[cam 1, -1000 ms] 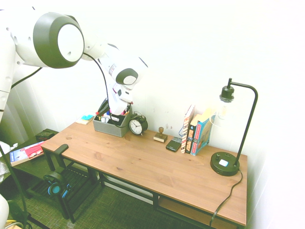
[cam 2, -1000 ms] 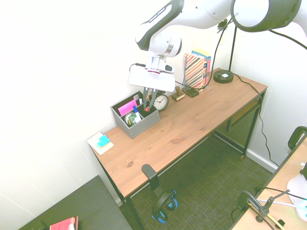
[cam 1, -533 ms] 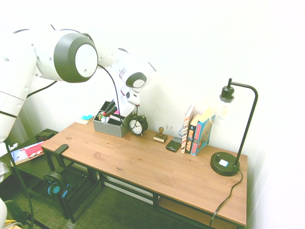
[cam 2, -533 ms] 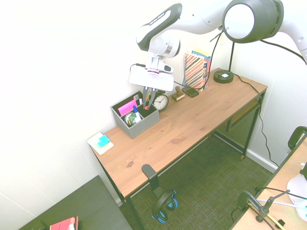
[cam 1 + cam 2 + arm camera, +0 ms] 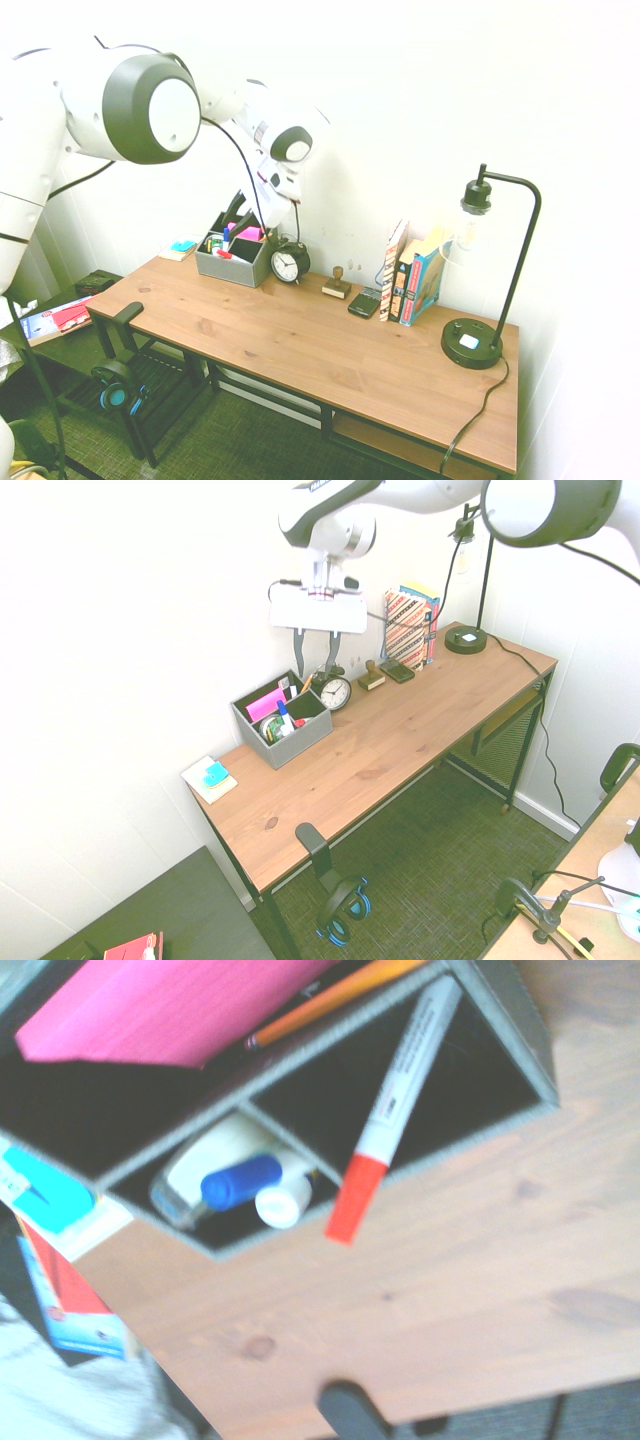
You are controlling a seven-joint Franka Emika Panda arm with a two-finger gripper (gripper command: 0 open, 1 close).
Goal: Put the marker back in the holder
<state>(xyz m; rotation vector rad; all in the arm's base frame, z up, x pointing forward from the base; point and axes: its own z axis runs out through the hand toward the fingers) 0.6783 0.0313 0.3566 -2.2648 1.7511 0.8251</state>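
Note:
The marker point(image 5: 400, 1070), white with a red cap, leans in a compartment of the grey holder point(image 5: 500, 1000), its red cap end poking out over the rim. On the desk's back left the holder point(image 5: 290, 742) point(image 5: 230, 268) also contains a pink pad, pens and a blue-capped bottle. My gripper point(image 5: 314, 658) point(image 5: 240, 215) hangs a little above the holder, open, with nothing between its fingers.
A round black alarm clock point(image 5: 337, 692) stands just right of the holder. Further along the wall are a wooden stamp point(image 5: 337, 283), a phone point(image 5: 364, 301), books point(image 5: 410, 275) and a black lamp point(image 5: 480, 340). Sticky notes point(image 5: 211, 777) lie left of the holder.
The gripper was shut on the marker down in the holder. It has opened and risen, leaving the marker in the compartment.

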